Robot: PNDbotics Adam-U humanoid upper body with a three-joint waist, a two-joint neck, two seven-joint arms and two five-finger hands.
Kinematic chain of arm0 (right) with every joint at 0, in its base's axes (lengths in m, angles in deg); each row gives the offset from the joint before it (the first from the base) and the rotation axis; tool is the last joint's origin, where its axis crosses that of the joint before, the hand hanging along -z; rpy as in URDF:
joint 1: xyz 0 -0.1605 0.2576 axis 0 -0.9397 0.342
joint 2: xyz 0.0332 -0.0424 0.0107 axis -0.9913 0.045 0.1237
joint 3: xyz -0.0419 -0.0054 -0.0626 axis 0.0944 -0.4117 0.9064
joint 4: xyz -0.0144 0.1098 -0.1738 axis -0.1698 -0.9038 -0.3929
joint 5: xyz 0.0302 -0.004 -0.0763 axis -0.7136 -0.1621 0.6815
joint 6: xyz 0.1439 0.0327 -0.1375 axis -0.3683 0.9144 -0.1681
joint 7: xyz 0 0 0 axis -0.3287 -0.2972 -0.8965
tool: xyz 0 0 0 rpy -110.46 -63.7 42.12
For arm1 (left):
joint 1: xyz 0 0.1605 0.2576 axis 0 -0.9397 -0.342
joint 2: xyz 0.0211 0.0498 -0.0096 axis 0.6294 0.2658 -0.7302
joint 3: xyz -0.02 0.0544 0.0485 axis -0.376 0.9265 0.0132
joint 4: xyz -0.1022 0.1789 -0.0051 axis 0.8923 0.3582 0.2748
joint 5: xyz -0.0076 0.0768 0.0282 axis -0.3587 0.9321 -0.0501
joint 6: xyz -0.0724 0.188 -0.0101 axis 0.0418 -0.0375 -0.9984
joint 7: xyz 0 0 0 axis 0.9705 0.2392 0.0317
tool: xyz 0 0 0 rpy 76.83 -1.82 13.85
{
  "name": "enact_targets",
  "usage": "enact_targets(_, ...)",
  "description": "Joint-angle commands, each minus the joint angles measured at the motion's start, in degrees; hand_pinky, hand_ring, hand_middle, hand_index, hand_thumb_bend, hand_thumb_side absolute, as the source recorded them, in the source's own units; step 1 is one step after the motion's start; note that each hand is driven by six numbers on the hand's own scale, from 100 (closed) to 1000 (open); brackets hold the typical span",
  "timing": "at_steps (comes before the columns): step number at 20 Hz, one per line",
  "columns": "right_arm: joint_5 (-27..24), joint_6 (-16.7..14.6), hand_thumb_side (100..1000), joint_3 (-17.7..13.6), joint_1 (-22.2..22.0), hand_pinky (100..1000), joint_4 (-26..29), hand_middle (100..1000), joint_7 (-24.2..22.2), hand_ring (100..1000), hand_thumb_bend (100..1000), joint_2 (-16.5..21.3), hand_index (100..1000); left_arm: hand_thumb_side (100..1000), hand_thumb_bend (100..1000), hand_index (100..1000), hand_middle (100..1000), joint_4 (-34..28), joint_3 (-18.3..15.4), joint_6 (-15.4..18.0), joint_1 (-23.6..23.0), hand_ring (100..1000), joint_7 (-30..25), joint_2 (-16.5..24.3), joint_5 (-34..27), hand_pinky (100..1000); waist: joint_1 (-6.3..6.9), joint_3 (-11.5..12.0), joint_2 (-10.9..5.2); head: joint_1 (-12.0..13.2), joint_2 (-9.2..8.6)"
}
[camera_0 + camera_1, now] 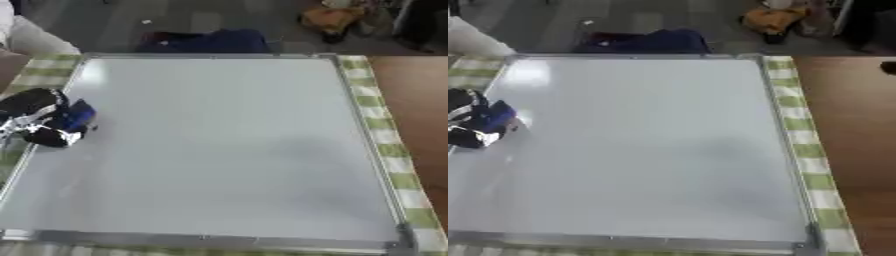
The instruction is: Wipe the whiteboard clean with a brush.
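A large whiteboard [227,145] with a silver frame lies flat and fills most of both views; its surface looks blank. At its left edge my left hand [39,122] is curled round a blue brush [79,115], which rests against the board. The same hand shows at the left border of the right eye view [470,122]. My right hand appears in neither view.
A green and white checked cloth [385,135] lies under the board, showing along its right and left sides. Brown tabletop [855,125] stretches to the right. Beyond the far edge sit a dark blue heap [210,42] and an orange thing [328,20] on the floor.
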Motion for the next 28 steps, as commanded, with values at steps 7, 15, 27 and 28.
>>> enact_targets(7, -0.48, 0.74, 1000, -0.11, 0.46, 763, 0.81, 512, 0.0, 645, 217, 1.6, 589, 437, 163, 111, 250, 0.5, 0.01, 1.27, 1.59, 488, -0.78, 1.8, 0.45, 629, 0.19, -0.23, -1.68, -0.46, -0.28)
enact_targets(15, -0.24, 0.59, 1000, 0.02, 0.74, 764, 0.81, 509, -0.14, 643, 227, 1.48, 586, 445, 140, 131, 245, 0.44, -0.18, -0.34, 3.13, 471, -1.25, -0.15, 2.49, 637, 0.18, -0.79, -0.83, -1.41, -1.04)
enact_targets(27, 0.03, 0.61, 1000, -0.06, 0.92, 764, 0.81, 507, -0.48, 642, 230, 1.33, 586, 514, 291, 173, 266, 2.76, 0.01, 0.02, 4.64, 466, -0.95, -1.88, 10.63, 694, 0.44, -1.39, -0.05, -1.75, -1.58)
enact_targets(28, 0.02, 0.62, 1000, -0.1, 0.9, 764, 0.81, 507, -0.39, 642, 228, 1.32, 586, 512, 285, 172, 268, 2.89, 0.05, 0.31, 4.59, 467, -1.32, -1.85, 10.94, 699, 0.45, -1.4, -0.07, -1.8, -1.53)
